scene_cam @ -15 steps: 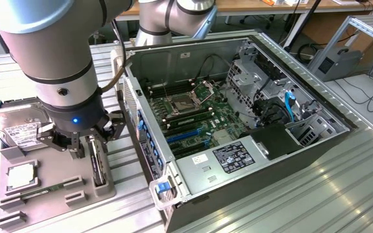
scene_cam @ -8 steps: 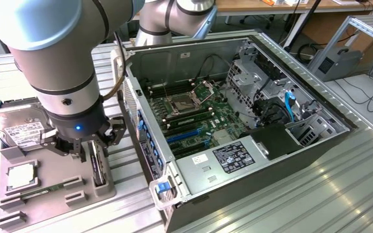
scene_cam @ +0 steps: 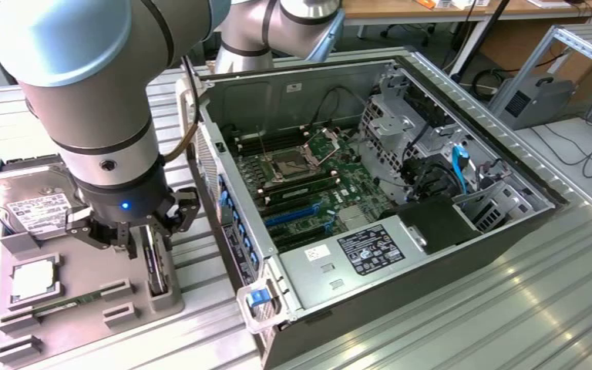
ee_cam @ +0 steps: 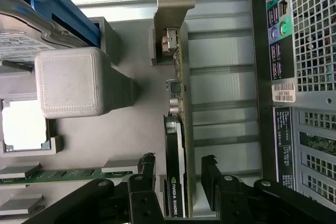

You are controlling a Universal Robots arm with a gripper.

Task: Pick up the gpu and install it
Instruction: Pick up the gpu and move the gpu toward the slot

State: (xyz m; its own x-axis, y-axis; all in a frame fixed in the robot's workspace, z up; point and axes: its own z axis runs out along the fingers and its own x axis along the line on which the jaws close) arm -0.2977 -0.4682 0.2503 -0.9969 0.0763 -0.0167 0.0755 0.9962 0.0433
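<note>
gripper [ee_cam: 179, 158] over gpu [ee_cam: 175, 132], wrist view: jaws spread astride it

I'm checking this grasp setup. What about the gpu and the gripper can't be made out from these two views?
- Exterior view: the gripper hides the far part of the gpu, so the finger gaps cannot be seen there.
- Wrist view: the gpu's end opposite its bracket is cut off by the picture's edge, behind the gripper.
- Exterior view: the hard drive's label print is too small to read.
</note>
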